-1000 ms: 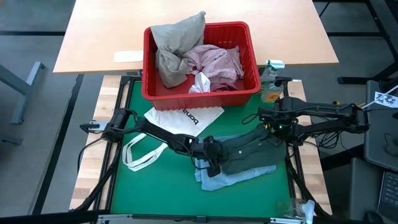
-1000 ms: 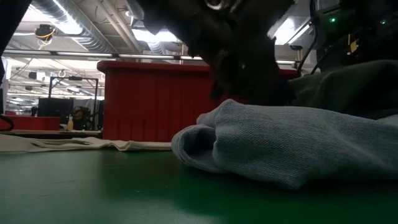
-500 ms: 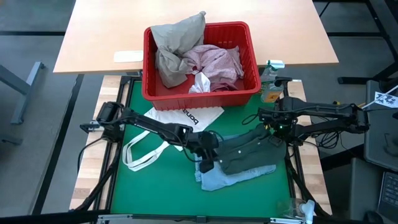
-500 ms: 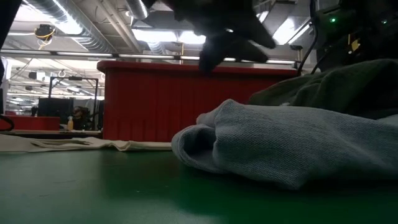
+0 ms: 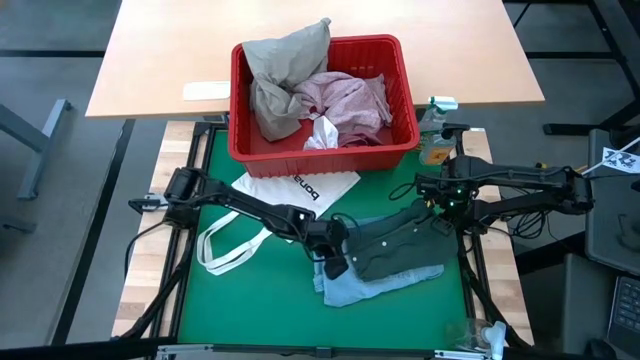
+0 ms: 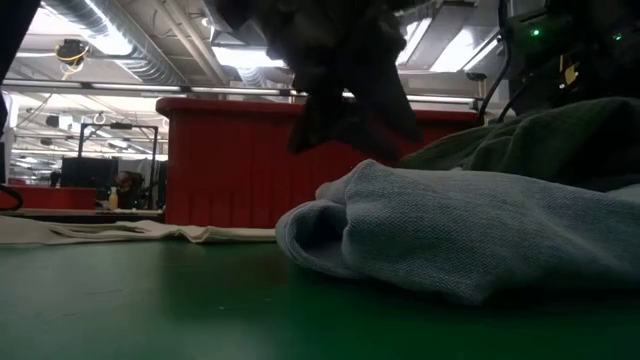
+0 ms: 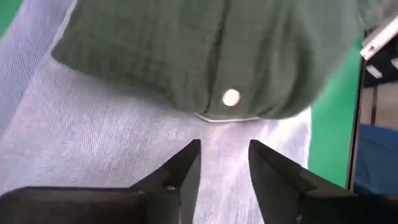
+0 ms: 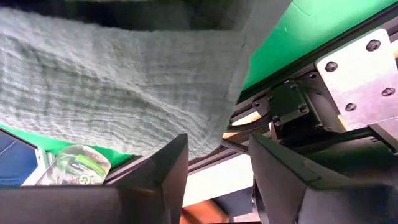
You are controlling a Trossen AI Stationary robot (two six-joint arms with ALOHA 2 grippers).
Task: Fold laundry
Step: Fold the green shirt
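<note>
The right gripper (image 8: 214, 180) has just let go of the green shirt (image 5: 395, 243), its fingers now apart and empty. The left gripper (image 7: 222, 163) has lifted off the blue cloth (image 5: 365, 285), fingers a little apart, holding nothing. This fold does not look done yet.

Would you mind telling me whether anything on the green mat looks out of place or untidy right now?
The dark green garment lies crumpled across the light blue garment, overlapping it rather than lying flat alone. The white tote bag sprawls on the mat beside them, its handles loose. Nothing looks spilled or damaged.
</note>
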